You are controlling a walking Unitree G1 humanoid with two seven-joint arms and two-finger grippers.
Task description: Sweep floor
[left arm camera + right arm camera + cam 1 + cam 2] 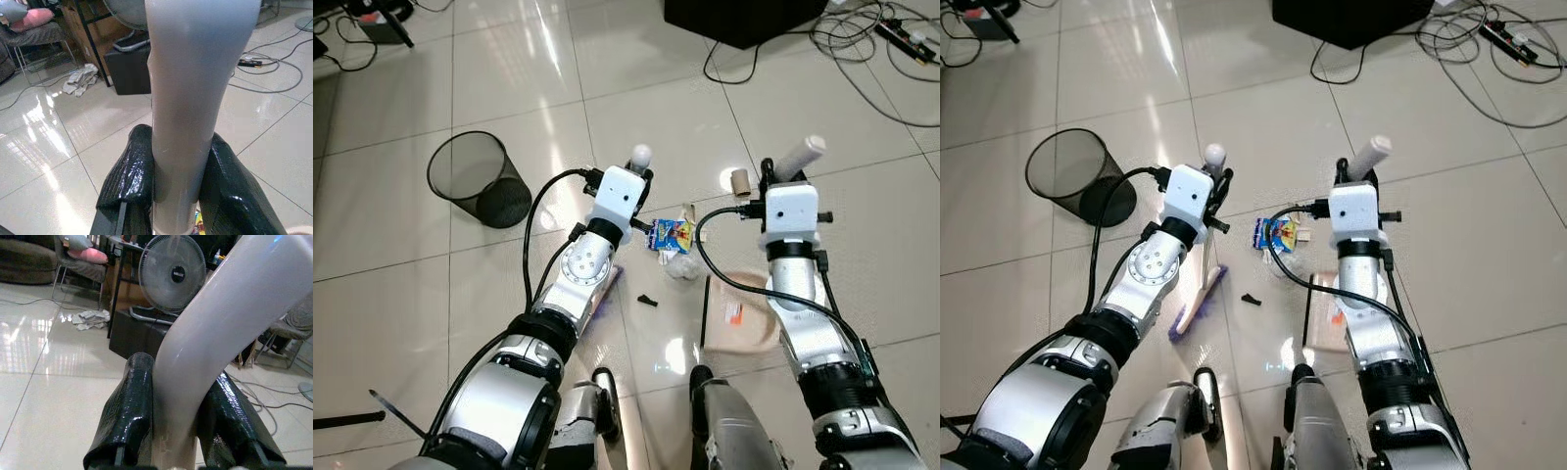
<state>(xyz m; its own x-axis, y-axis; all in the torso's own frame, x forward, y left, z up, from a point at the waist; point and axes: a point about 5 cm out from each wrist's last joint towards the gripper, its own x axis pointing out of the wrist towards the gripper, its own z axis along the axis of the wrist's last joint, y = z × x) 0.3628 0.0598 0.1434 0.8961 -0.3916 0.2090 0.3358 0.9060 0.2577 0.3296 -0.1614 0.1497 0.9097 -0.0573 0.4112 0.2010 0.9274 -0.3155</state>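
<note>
Glossy tiled floor [401,245]. Left end effector [178,186] clenched on broom [1203,284]; right end effector [183,431] clenched on dustpan [741,313]. Litter [670,235] btwn them; bin [475,178] at left, cables [881,59] beyond.

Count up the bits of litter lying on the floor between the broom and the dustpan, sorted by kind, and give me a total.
Colourful wrapper: 1
Crumpled white paper: 1
Cardboard tube: 1
Small black scrap: 1
Piece of tan card: 1
Total: 5
</note>
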